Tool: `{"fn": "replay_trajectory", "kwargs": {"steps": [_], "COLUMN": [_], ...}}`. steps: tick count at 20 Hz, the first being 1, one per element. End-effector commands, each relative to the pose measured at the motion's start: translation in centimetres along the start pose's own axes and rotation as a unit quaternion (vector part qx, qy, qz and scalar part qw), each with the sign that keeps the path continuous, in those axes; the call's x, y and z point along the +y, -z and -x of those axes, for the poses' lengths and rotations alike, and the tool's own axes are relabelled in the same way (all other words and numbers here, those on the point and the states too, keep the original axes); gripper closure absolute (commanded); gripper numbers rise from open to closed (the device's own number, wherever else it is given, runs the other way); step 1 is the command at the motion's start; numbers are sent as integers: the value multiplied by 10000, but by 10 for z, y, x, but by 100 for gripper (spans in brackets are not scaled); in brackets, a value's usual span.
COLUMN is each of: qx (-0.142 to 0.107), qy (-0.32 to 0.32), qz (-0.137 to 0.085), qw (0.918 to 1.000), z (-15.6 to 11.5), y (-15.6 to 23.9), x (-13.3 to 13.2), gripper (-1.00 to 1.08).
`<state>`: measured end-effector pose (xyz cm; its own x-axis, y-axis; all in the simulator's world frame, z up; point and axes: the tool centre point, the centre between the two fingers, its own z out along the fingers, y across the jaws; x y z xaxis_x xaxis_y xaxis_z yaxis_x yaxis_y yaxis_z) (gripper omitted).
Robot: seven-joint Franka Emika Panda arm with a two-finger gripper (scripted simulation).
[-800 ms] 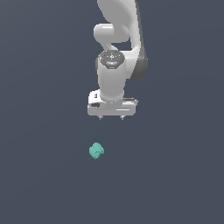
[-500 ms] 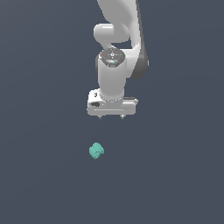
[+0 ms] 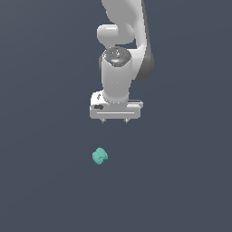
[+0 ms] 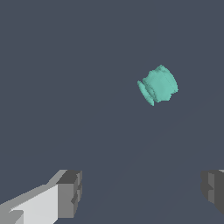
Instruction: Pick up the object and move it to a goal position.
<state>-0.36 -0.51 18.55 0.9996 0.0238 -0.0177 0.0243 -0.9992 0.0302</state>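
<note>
The object [image 3: 99,156] is a small teal-green bumpy lump lying alone on the dark grey floor, in the lower middle of the exterior view. It also shows in the wrist view as a ridged teal lump [image 4: 158,85]. My gripper [image 3: 115,121] hangs from the white arm, above the object in the exterior view and slightly toward that view's right. Its two short fingertips stand wide apart and nothing is between them. In the wrist view the grey fingertips [image 4: 70,194] frame bare floor, with the object well clear of them.
A flat dark grey floor [image 3: 181,190] fills both views. The white arm [image 3: 122,41] rises out of the top of the exterior view.
The gripper has stayed essentially in place. The object has not moved.
</note>
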Motion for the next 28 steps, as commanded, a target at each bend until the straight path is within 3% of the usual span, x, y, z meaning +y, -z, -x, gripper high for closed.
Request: {"fn": "replay_trajectory", "kwargs": {"steps": [1, 14, 28], "qx": [0, 22, 90], "qy": [69, 1047, 2456], "qz": [2, -11, -86], "qw": [10000, 9945, 9693], "z": [-3, -41, -87], "y": [-2, -30, -81], "x": [2, 23, 61], "gripper": [-92, -92, -92]}}
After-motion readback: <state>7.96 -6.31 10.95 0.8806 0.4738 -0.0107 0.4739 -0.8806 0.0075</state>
